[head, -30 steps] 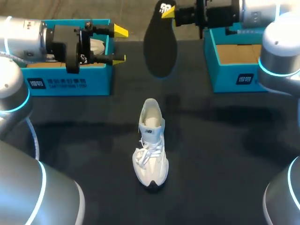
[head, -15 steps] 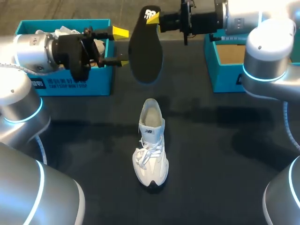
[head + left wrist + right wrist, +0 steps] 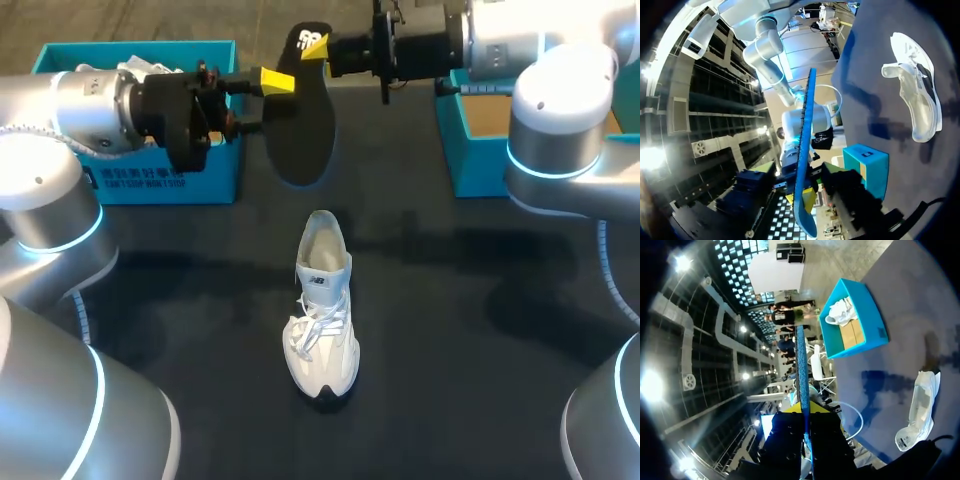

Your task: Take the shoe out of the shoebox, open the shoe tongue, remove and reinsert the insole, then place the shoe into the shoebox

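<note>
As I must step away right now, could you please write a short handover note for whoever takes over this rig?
Right gripper: shut on one end of the insole, holding it in the air at the far side of the table.
Left gripper: open, fingers either side of the insole, not gripping.
Shoe: upright mid-table, outside the boxes.
Done: shoe out, insole removed.
Left: reinsert insole, box the shoe.
</note>
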You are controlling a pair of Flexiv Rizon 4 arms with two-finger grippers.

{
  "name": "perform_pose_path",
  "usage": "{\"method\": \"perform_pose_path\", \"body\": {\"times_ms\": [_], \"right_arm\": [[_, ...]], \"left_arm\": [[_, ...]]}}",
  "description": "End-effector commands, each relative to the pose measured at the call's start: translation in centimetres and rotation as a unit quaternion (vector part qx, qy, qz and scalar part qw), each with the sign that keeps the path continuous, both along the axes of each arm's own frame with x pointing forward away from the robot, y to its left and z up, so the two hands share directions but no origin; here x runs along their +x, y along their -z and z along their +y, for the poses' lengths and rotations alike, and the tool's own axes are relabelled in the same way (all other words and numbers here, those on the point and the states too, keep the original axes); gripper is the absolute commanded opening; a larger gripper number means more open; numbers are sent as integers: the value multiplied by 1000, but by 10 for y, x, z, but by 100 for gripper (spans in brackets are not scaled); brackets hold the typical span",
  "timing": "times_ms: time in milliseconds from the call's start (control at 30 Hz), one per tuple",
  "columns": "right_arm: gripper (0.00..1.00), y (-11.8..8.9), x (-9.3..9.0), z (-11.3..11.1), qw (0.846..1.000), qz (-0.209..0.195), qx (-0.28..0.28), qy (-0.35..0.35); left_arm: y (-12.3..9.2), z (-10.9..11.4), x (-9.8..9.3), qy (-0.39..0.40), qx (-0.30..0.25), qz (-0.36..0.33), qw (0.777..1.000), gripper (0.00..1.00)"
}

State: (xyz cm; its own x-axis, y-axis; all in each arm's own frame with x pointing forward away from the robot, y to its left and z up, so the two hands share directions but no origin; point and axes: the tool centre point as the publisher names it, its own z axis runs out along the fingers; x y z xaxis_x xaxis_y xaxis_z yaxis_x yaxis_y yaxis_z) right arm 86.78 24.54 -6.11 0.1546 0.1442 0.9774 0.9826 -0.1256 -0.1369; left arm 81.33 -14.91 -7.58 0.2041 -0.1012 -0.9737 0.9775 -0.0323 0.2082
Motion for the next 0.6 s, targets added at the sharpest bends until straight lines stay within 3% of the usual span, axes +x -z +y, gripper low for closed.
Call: {"method": "perform_pose_path", "body": {"times_ms": [33, 233, 367, 400, 433, 467, 500, 533, 600], "right_arm": [[0, 1, -2, 4, 1000, -2, 2, 6], [0, 1, -4, 5, 1000, -5, 7, 12], [0, 1, -7, 4, 1000, -5, 11, 14], [9, 3, -9, 2, 1000, -4, 11, 16], [26, 4, -10, 1, 1000, -4, 11, 16], [49, 4, -10, 0, 1000, -4, 11, 17], [83, 5, -11, 0, 1000, -4, 12, 17], [100, 6, -13, -2, 1000, -5, 11, 19], [100, 6, -15, -7, 1000, -10, 6, 21]], "left_arm": [[1, -5, 2, 3, -1, -1, 1000, 41], [2, -12, 4, 12, -2, 4, 1000, 0], [2, -14, 4, 18, 0, 5, 1000, 0], [2, -15, 4, 20, 1, 5, 1000, 0], [2, -15, 4, 21, 1, 5, 1000, 0], [2, -16, 4, 22, 1, 5, 1000, 0], [1, -16, 4, 22, 1, 5, 1000, 0], [1, -15, 3, 25, 1, 6, 1000, 0], [0, -14, 2, 27, 0, 8, 1000, 0]]}}
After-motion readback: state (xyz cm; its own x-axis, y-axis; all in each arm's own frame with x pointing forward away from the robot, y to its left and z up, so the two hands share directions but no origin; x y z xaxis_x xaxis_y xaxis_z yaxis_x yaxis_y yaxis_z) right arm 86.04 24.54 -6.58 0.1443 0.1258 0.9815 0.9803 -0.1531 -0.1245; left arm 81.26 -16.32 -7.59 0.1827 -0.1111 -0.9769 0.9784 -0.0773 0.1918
